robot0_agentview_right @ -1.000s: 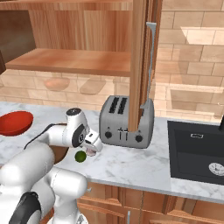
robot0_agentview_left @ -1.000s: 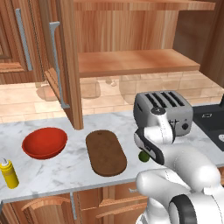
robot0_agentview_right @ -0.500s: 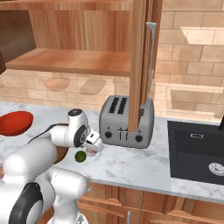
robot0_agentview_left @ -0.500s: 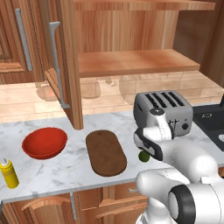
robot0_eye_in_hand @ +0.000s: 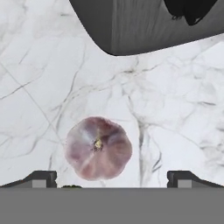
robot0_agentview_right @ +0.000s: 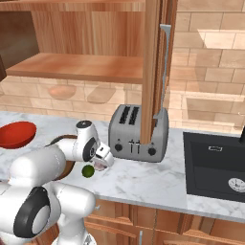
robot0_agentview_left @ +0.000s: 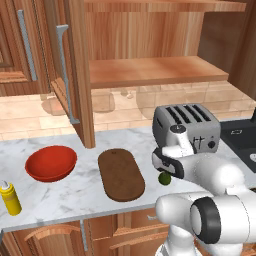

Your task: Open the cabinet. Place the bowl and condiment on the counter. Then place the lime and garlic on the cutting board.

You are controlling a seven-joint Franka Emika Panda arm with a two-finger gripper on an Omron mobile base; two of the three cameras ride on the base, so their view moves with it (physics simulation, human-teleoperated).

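My gripper (robot0_eye_in_hand: 113, 178) hangs open just above the counter (robot0_agentview_left: 75, 196), its fingertips (robot0_eye_in_hand: 42, 176) wide apart. The whitish-pink garlic (robot0_eye_in_hand: 98, 148) lies on the marble directly below it, between the fingers' lines and untouched. The dark green lime (robot0_agentview_left: 164, 177) rests on the counter beside my hand, between the cutting board (robot0_agentview_left: 120, 174) and the toaster. The board is bare. At the left the red bowl (robot0_agentview_left: 51, 162) and the yellow condiment (robot0_agentview_left: 10, 197) stand on the counter. The cabinet (robot0_agentview_left: 150, 70) is open, its shelves bare.
A silver toaster (robot0_agentview_left: 186, 127) stands close behind my hand. A black sink (robot0_agentview_right: 215, 165) lies to the right. The open cabinet doors (robot0_agentview_left: 75, 75) hang over the counter on both sides of the toaster. Low cabinets run under the counter edge.
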